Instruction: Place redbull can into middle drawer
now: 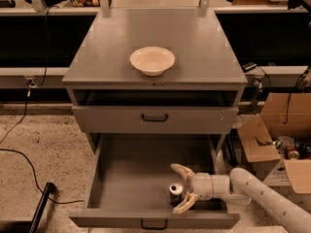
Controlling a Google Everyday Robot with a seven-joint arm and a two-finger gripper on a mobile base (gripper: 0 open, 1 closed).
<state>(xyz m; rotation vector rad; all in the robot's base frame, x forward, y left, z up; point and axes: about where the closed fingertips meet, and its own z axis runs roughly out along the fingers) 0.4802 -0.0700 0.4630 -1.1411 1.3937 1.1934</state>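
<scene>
The grey cabinet's middle drawer [131, 178] is pulled wide open. The redbull can [176, 193] stands upright on the drawer floor near the front right, showing its silver top. My gripper [174, 189] reaches in from the right at the end of the white arm. Its cream fingers [181, 170] are spread open, one behind the can and one in front of it, neither clamped on it.
A cream-white bowl [152, 60] sits on the cabinet top [204, 47]. The handled drawer front [154, 117] above is closed. Open cardboard boxes [272, 130] stand on the floor to the right. A black cable and bar [41, 203] lie to the left.
</scene>
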